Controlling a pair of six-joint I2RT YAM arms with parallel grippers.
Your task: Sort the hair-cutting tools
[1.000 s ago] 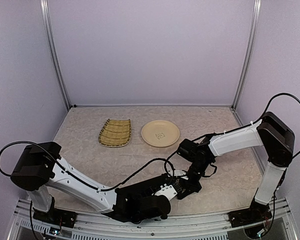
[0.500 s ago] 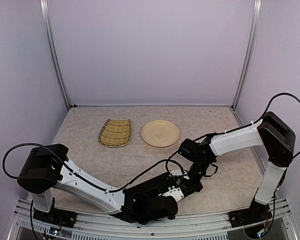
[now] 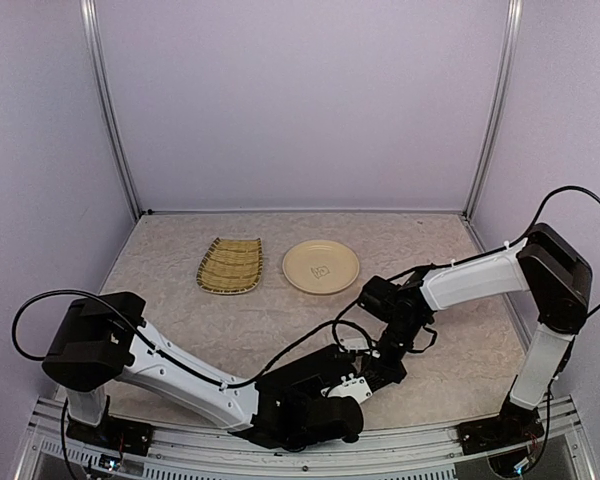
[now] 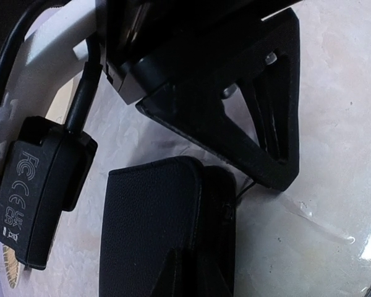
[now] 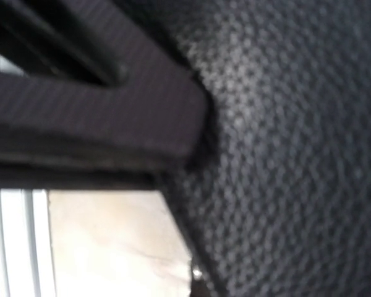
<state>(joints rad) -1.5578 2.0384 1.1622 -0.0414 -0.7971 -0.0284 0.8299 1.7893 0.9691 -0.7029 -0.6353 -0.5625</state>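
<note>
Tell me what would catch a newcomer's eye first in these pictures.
The left arm and the right arm stretch low over the table and meet at its near middle, over a black case with a grainy cover. Behind them, at the far middle, a woven bamboo tray lies left of a round cream plate, both apart from the arms.

My finger (image 5: 93, 124) comes in from the left as a dark bar, jaws drawn tight, pressed against the black case (image 5: 284, 154) — its pebbled skin fills the right. Below left lie the pale marbled table (image 5: 111, 241) and a metal rail (image 5: 9, 241).
</note>
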